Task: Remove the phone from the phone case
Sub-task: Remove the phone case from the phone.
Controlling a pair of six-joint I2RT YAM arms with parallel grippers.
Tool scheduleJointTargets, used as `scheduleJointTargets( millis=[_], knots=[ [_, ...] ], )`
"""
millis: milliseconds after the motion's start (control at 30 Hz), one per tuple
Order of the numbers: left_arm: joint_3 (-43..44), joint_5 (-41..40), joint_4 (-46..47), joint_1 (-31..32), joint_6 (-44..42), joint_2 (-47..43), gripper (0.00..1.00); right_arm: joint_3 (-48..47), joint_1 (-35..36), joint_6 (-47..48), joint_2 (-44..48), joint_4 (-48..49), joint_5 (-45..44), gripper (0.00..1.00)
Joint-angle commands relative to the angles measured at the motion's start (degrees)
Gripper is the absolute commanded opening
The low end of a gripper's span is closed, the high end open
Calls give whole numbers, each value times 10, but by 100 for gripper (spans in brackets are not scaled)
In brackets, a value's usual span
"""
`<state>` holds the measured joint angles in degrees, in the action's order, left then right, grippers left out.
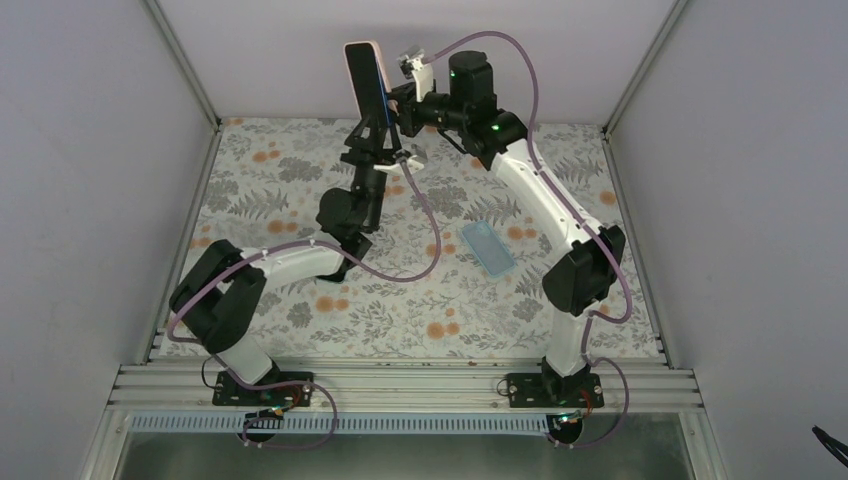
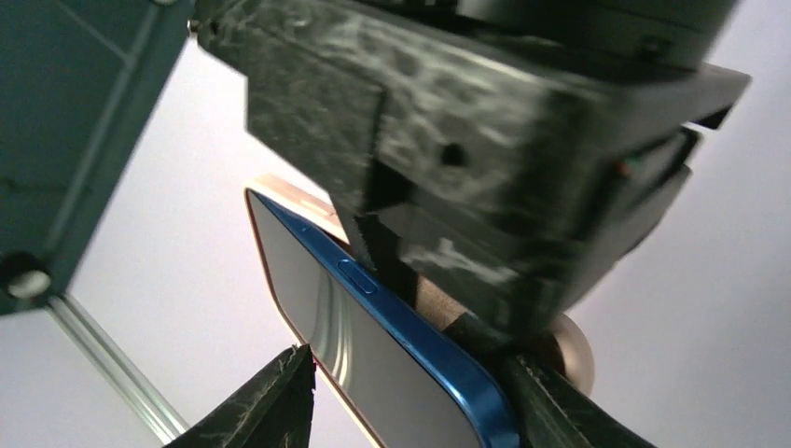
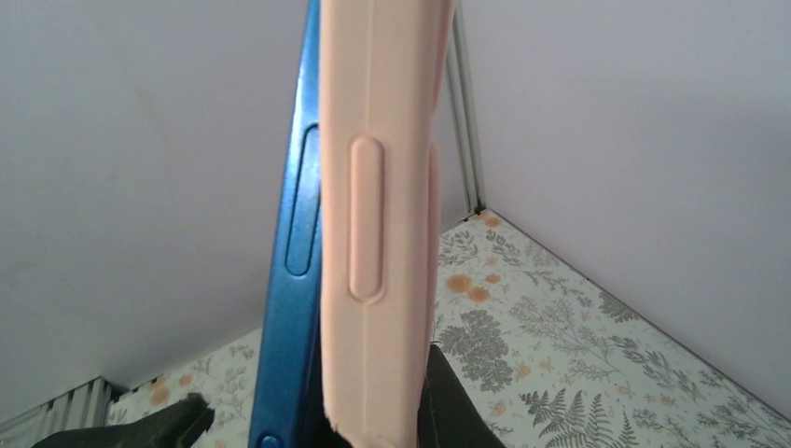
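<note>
The blue phone [image 1: 369, 88] is held upright, high over the back of the table, with its pink case [image 1: 356, 47] still on. My left gripper [image 1: 374, 132] is closing on its lower end; in the left wrist view [image 2: 410, 401] the phone [image 2: 373, 364] is between both fingers. In the right wrist view the phone's blue side [image 3: 289, 308] stands away from the case wall [image 3: 378, 280]. My right gripper [image 3: 308, 425] pinches the case wall. One finger [image 3: 454, 401] is behind the case and the other finger [image 3: 168, 431] is between the case and the phone.
A light blue flat case-like piece [image 1: 488, 247] lies on the floral table cover right of centre. White walls and metal corner posts [image 1: 182, 62] close in the back and sides.
</note>
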<state>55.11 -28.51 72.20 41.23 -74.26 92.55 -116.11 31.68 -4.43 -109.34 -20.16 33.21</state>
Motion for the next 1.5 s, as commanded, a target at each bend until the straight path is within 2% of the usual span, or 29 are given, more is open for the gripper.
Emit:
scheduleJointTargets(
  millis=[0, 400, 633, 800, 967, 1167, 1467],
  knots=[
    [14, -50, 319, -40, -143, 7, 48, 14, -8, 51, 14, -172, 130, 3],
    [8, -41, 323, -40, -141, 12, 32, 13, -8, 87, 16, -228, 183, 3],
    [4, -27, 323, -40, -147, 14, 27, 19, -10, 90, 25, -235, 197, 3],
    [-4, -12, 326, -36, -158, 6, 26, 47, -21, 76, 32, -223, 217, 3],
    [-15, 2, 326, -29, -170, -11, 24, 43, -53, 61, -2, -228, 259, 3],
    [-21, 33, 326, -15, -204, -21, 19, 8, -83, 53, -43, -241, 302, 3],
    [-18, 60, 326, 4, -254, -27, 18, -21, -107, 62, -90, -273, 322, 3]
  ],
)
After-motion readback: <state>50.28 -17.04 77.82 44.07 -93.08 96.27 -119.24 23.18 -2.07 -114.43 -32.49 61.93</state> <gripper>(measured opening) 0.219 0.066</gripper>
